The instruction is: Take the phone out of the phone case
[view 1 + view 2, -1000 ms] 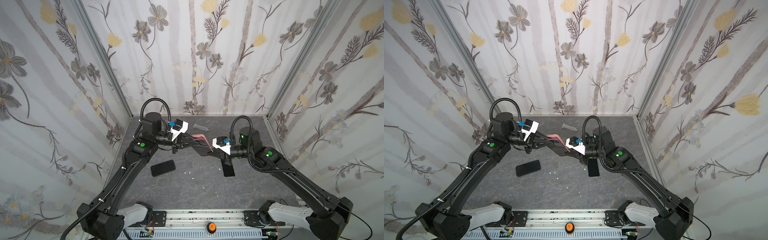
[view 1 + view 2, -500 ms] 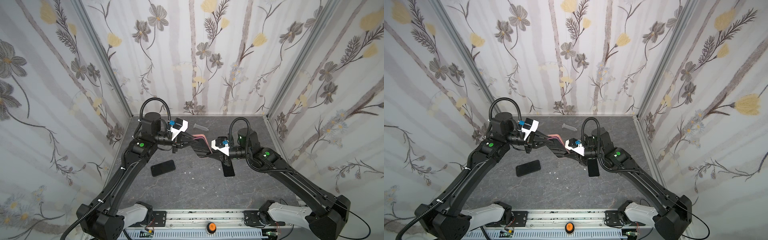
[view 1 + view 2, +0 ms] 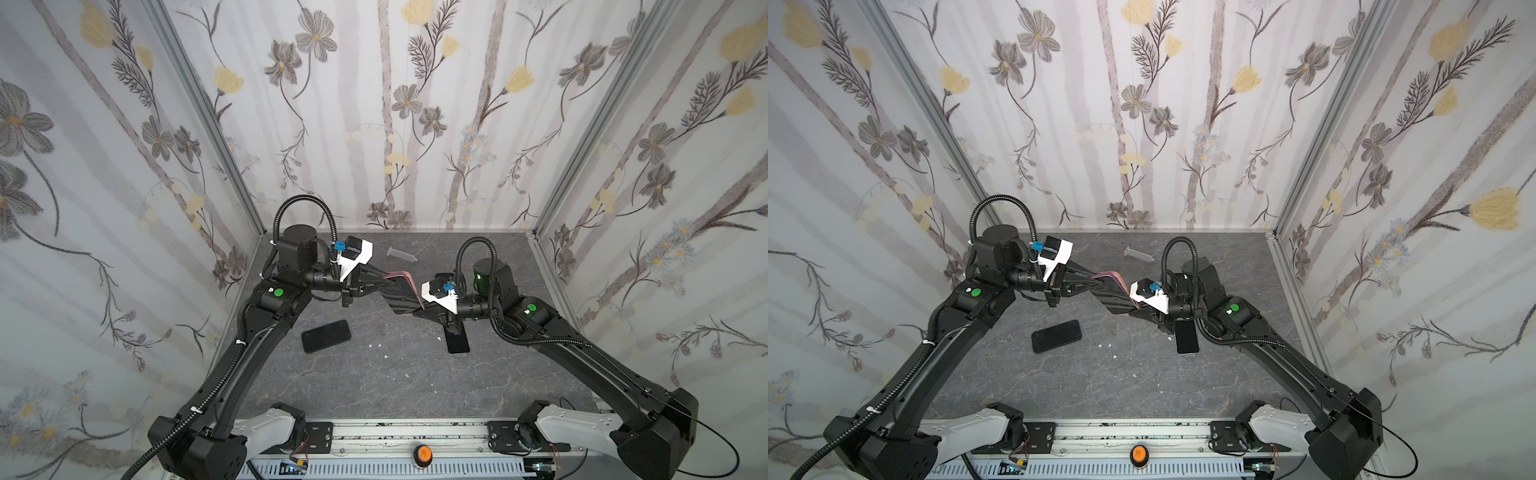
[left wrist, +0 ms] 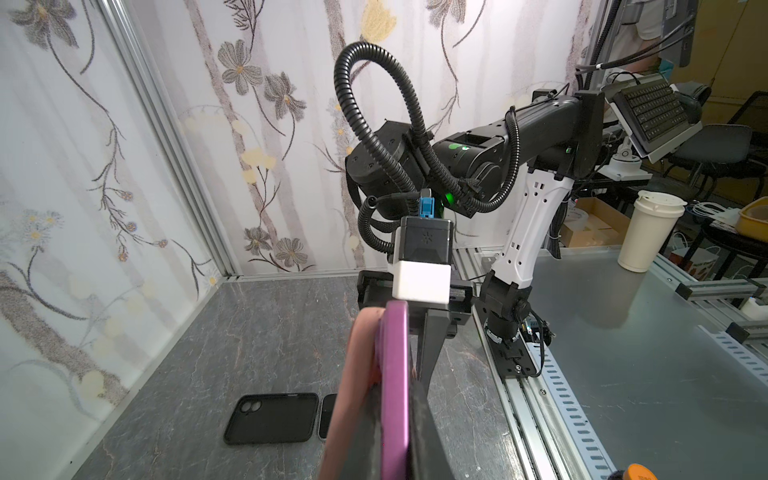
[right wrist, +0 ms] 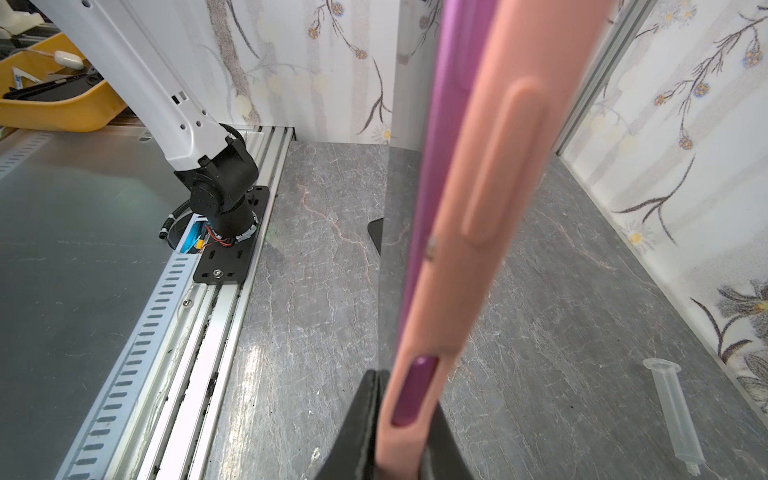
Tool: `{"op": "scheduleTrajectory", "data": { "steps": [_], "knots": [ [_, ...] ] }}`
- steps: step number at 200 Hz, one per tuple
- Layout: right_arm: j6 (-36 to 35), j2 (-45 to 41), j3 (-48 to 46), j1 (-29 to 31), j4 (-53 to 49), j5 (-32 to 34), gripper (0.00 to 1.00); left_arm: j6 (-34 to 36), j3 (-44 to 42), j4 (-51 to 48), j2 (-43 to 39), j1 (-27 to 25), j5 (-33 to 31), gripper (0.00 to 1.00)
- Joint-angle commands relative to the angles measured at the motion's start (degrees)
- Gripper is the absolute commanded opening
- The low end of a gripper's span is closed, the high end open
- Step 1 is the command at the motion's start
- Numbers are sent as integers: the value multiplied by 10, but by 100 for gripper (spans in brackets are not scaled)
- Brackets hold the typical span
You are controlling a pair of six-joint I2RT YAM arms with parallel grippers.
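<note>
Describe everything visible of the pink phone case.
The pink case looks like soft matte rubber, with a long raised button and a side cutout showing the purple phone inside. It hangs tilted in the air above the table. The right gripper is shut on one end. At the other end, its edge looks peeled away from the phone, which the left gripper seems to clamp.

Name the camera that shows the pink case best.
Right wrist: the case runs large from bottom to top of the frame, with its button bump and a cutout onto the purple phone both clear. Left wrist shows only a pink strip beside the phone. In both top views it is small and mostly hidden.
</note>
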Motion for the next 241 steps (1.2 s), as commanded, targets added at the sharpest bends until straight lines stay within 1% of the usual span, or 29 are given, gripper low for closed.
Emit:
{"op": "scheduleTrajectory", "data": {
  "steps": [1, 17, 34, 89, 143, 184, 202, 215, 231, 241],
  "knots": [
    [-5, 3, -3, 2, -9, -42, 13, 7, 7, 55, -5, 5, -48, 0],
    [-1, 0, -5, 2, -4, -40, 9, 6, 7, 55, -6, 5, -48, 0],
    [1, -2, -9, 2, -2, -38, 8, 6, 7, 55, -9, 6, -50, 0],
    [23, 0, -23, -2, 6, -22, 7, 6, 10, 55, -17, 9, -56, 0],
    [55, 11, -47, -28, 32, -35, 6, 5, 8, 55, -28, 14, -58, 0],
    [65, 16, -53, -35, 35, -28, 5, 5, 5, 55, -30, 17, -60, 0],
    [95, 20, -58, -42, 40, -1, 3, 3, 0, 55, -33, 18, -71, 0],
    [135, 27, -66, -52, 51, 25, 1, -5, -6, 55, -36, 18, -100, 0],
    [176, 41, -71, -64, 56, 27, 1, -17, -21, 55, -41, 18, -135, 0],
    [214, 50, -77, -71, 70, 31, 0, -26, -33, 55, -45, 18, -152, 0]
  ]
}}
